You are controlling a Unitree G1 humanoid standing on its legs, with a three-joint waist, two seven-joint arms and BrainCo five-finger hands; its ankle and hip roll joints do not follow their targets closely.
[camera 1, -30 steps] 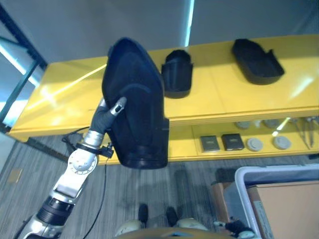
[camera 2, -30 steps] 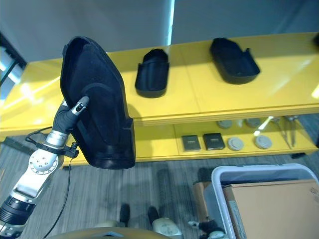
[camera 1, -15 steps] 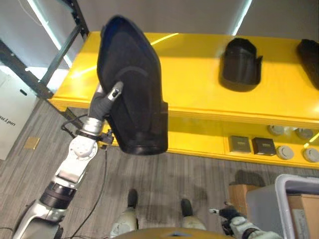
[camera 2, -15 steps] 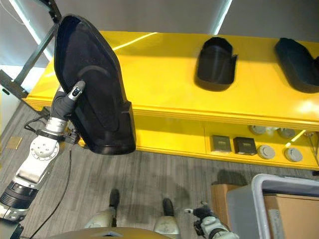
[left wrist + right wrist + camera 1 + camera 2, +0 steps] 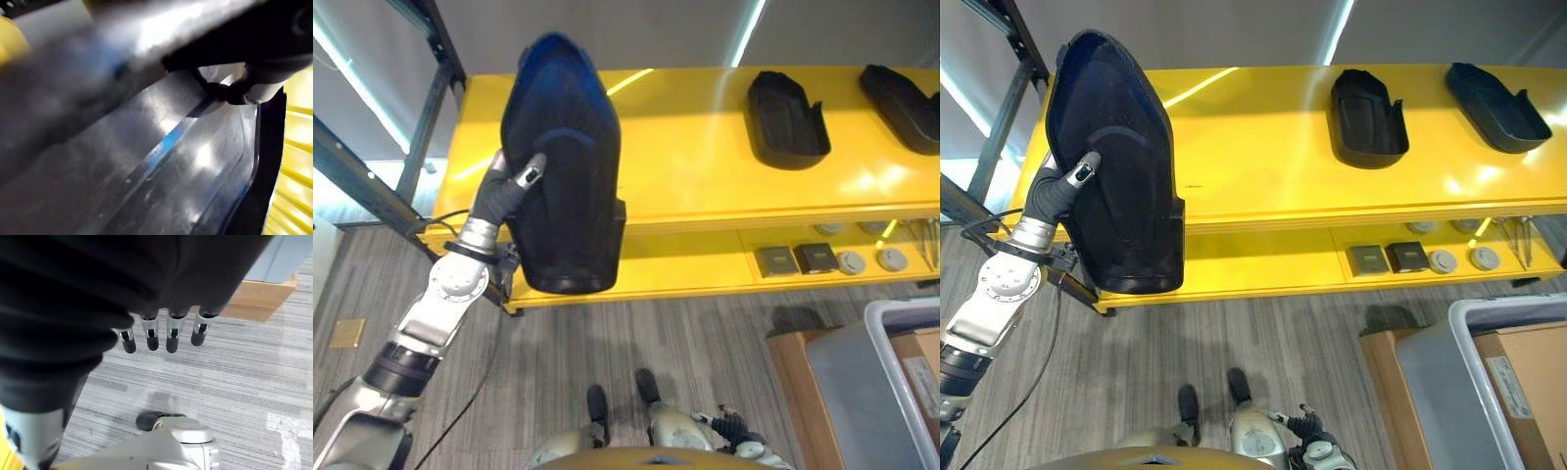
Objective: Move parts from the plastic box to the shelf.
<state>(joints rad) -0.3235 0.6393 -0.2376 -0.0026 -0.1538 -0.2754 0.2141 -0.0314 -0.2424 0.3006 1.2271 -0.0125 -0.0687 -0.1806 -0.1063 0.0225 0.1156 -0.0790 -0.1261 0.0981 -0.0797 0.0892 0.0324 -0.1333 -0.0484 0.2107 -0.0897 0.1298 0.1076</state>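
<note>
Left hand (image 5: 1056,192) holds a large black part (image 5: 1116,166) upright, raised in front of the left end of the yellow shelf (image 5: 1253,147).

Thumb lies on the part's hollow inner face and the fingers reach behind its edge, so the hand grips it; the left wrist view shows that glossy inner face close up. Two more black parts (image 5: 1364,116) (image 5: 1495,93) lie on the shelf top toward the right, well apart from the held one. Small dark and round items (image 5: 1425,258) sit on the lower shelf. Plastic box (image 5: 1449,362) stands on a cardboard box at lower right. Right hand (image 5: 161,330) hangs above the grey floor (image 5: 234,377), fingers straight, relaxed, holding nothing.
</note>
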